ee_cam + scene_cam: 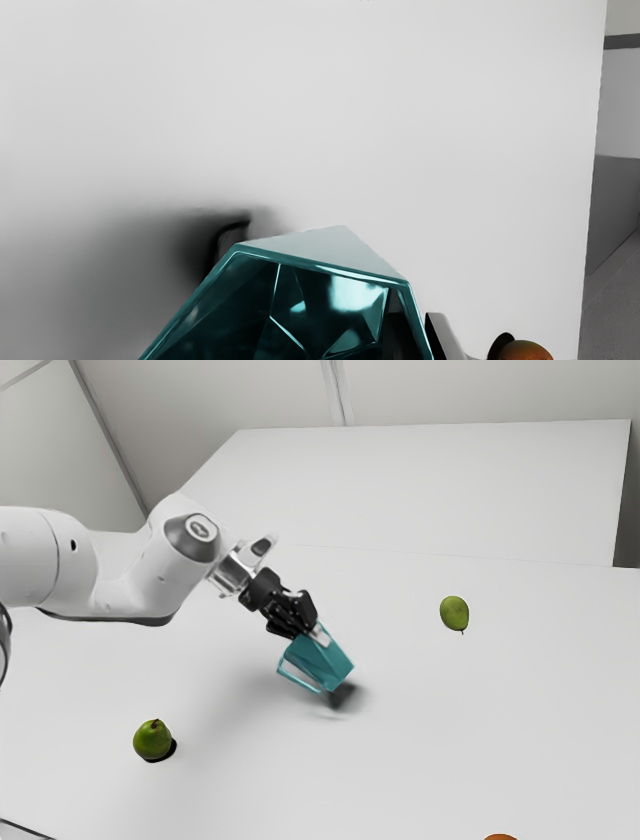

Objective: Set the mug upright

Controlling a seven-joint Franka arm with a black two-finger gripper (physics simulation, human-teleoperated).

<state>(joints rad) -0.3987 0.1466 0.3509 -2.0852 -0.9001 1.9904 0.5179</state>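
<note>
Mug (322, 660), teal and faceted, hangs tilted from my grip over the table (420, 760), between a pear (152, 740) at the exterior view's near left and a green fruit (454, 613) farther right. I judge it light, stiff and slick, best taken by the rim wall. My gripper (318, 632) pinches that wall, its fingers barely parted, one inside, one outside.

Wears smooth white shell (125, 565) with rounded bulges. Carries round grey cap (190, 544), pale oval marking inside. Shows dark dot (73, 546) and thin seam to exterior view's left of cap, dark edging (140, 622) below. Has silvery metal collar (234, 573) to exterior view's lower right of cap, black, many-linked gripper (317, 631) beyond, pale-and-black finger (444, 332).
</note>
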